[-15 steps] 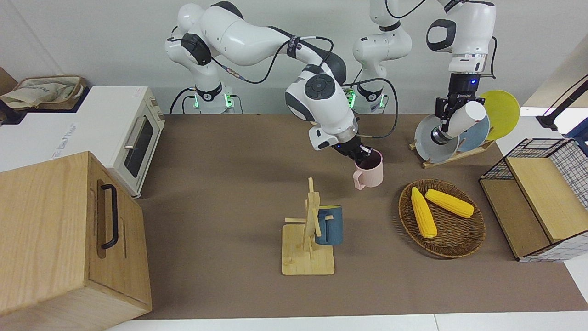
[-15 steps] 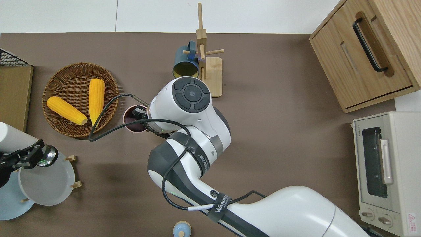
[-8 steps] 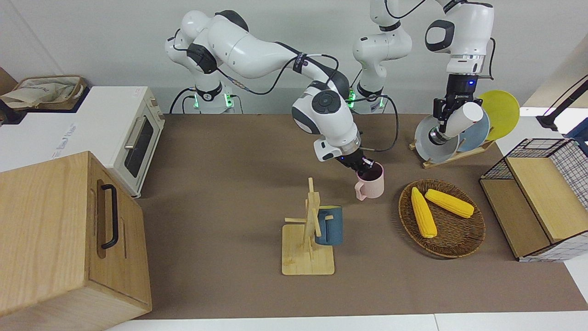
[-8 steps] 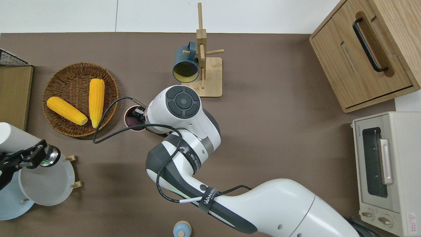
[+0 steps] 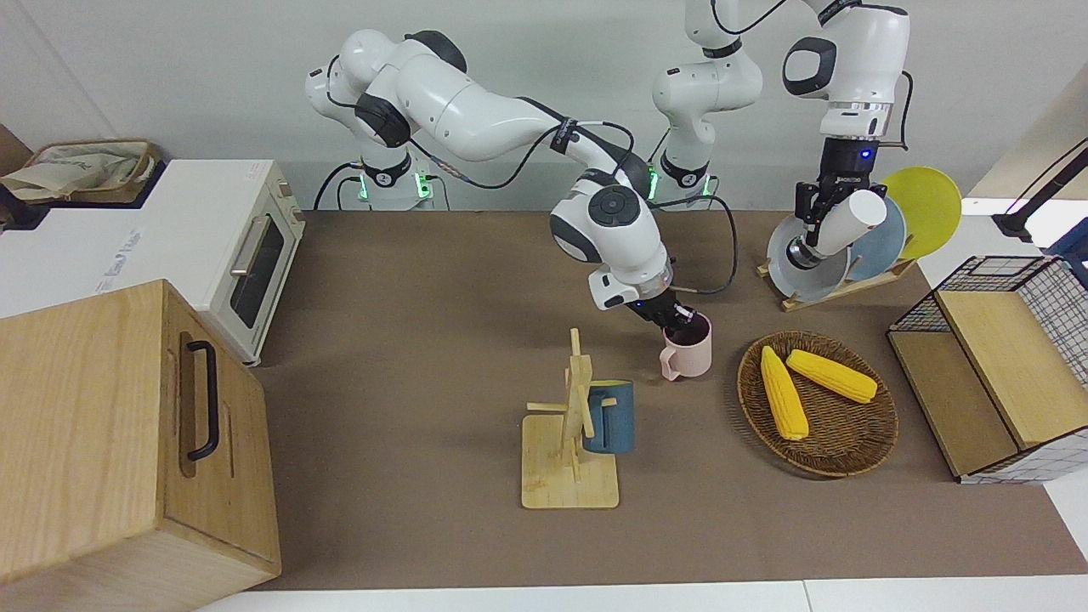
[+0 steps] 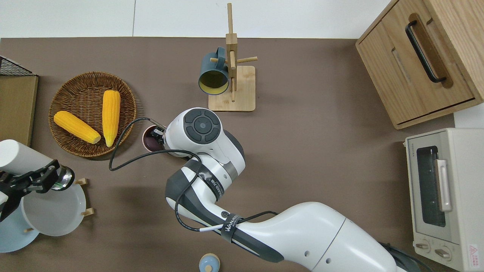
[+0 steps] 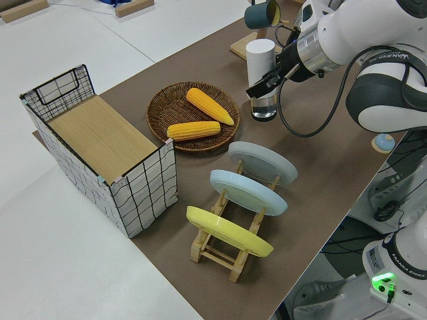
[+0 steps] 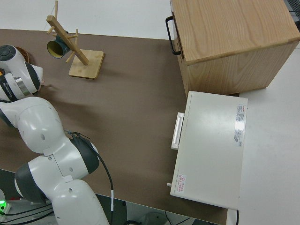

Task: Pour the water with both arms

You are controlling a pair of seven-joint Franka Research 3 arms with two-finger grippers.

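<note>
Right gripper (image 5: pixel 677 316) pinches the pink mug (image 5: pixel 687 351) by its rim; since a second ago the mug has come lower, now near the corn basket (image 5: pixel 850 446), at or just off the table. Left gripper (image 6: pixel 36 179) clamps the tilted white bottle (image 6: pixel 19 158), carried slightly mugward, over the plate rack (image 5: pixel 837 289). Pour not begun.

Two glossy white jointed arms trailing black cables. The right arm (image 5: pixel 476 110) sweeps from upper left toward the frame's middle, its black right gripper (image 5: pixel 676 316) clamped on a pink mug's (image 5: pixel 690 353) rim. The left arm (image 5: pixel 850 76) drops at upper right, its left gripper (image 5: pixel 820 208) gripping a tilted white bottle (image 5: pixel 850 223).
</note>
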